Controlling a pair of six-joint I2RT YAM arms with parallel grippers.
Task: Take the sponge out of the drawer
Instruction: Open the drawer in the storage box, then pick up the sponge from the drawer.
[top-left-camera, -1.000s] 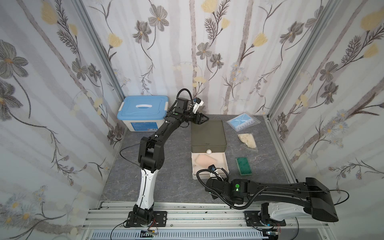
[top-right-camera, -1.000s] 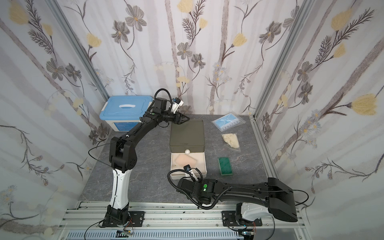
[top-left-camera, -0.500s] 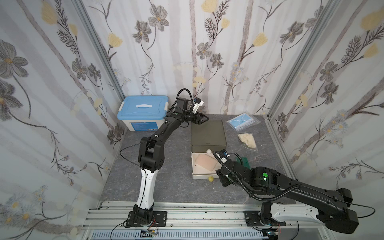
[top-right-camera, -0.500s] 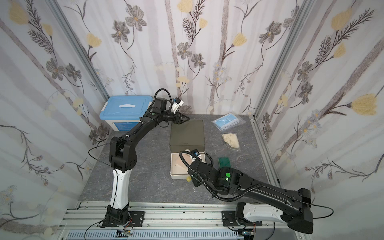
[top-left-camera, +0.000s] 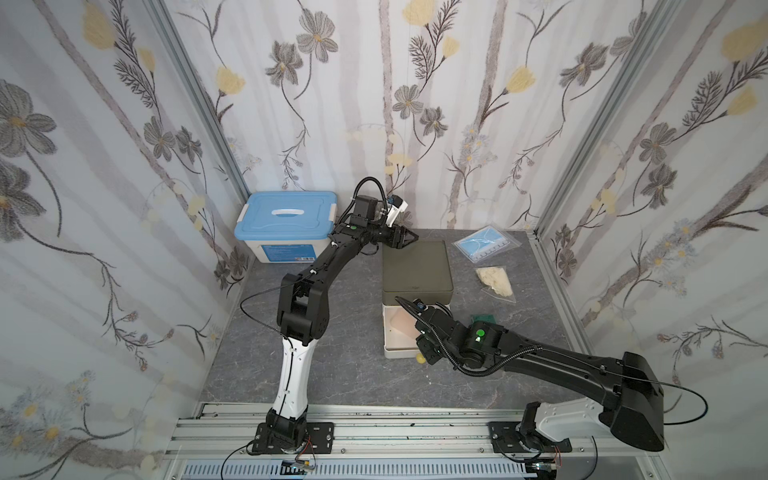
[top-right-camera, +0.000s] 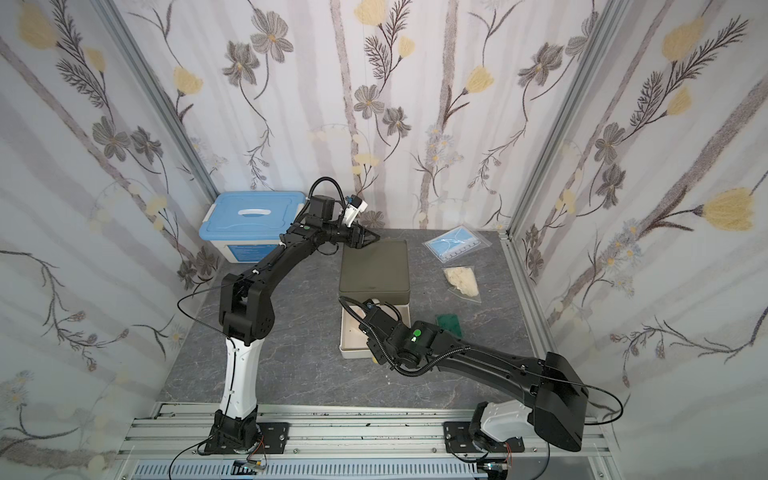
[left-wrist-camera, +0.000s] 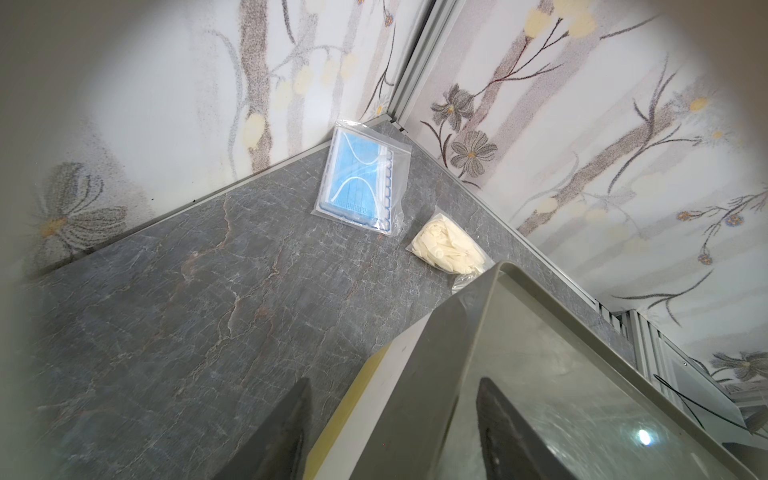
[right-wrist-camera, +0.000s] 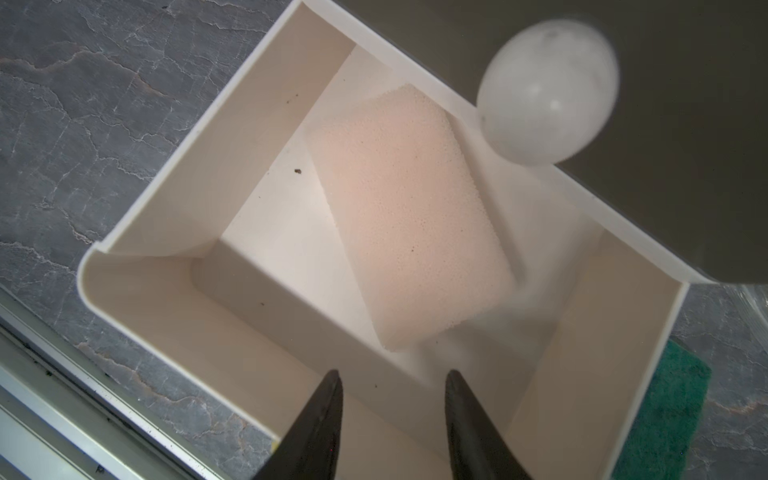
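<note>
Over the front of the drawer (right-wrist-camera: 216, 137) the right jaws hang released, the sponge (right-wrist-camera: 411, 216) lies inside it, and the left jaws stand open at the cabinet (top-left-camera: 417, 266) behind it.

Showing peach-pink sponge (right-wrist-camera: 411, 216), cream drawer (right-wrist-camera: 174, 166), olive-grey cabinet (top-left-camera: 417, 266), dark green pad (right-wrist-camera: 665, 415), grey veined tabletop (top-left-camera: 353, 365), blue-lidded box (top-left-camera: 286, 212), grey-and-yellow flowered walls (top-left-camera: 374, 104).

Two black arms bolted to a silver rail (top-left-camera: 395, 428).
Left arm (top-left-camera: 303, 307): black, white lower link, black screwed base plate (top-left-camera: 291, 434). Right arm (top-left-camera: 561, 365): black, white base housing, green light (top-left-camera: 481, 333) near wrist. Thin black cables loop off both. Right gripper (right-wrist-camera: 393, 374) fingers (right-wrist-camera: 320, 428) dark, wedge-shaped.
</note>
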